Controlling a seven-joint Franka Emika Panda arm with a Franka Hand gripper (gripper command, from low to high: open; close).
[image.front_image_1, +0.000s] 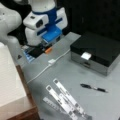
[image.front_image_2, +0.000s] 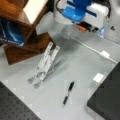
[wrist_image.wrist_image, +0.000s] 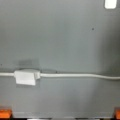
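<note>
My white and blue gripper (image.front_image_1: 43, 49) hangs well above the grey table (image.front_image_1: 75, 75) at a front view's top, and it shows again in a front view (image.front_image_2: 87, 28). In the wrist view the gripper (wrist_image.wrist_image: 60, 115) is open: its orange fingertips (wrist_image.wrist_image: 5, 113) sit at the two bottom corners with nothing between them. Just ahead of it a white cable (wrist_image.wrist_image: 75, 75) runs across the table with a white connector block (wrist_image.wrist_image: 25, 76) on it. That block shows in both front views (image.front_image_1: 51, 61) (image.front_image_2: 105, 54), below the gripper.
A black box with silver sides (image.front_image_1: 96, 51) (image.front_image_2: 107, 100) carries a white tag (image.front_image_1: 86, 55) (image.front_image_2: 98, 77). A black pen (image.front_image_1: 93, 88) (image.front_image_2: 68, 92) lies near a folding metal stand (image.front_image_1: 65, 100) (image.front_image_2: 45, 63). A wooden shelf (image.front_image_1: 15, 82) (image.front_image_2: 22, 30) holds a blue book (image.front_image_2: 11, 32).
</note>
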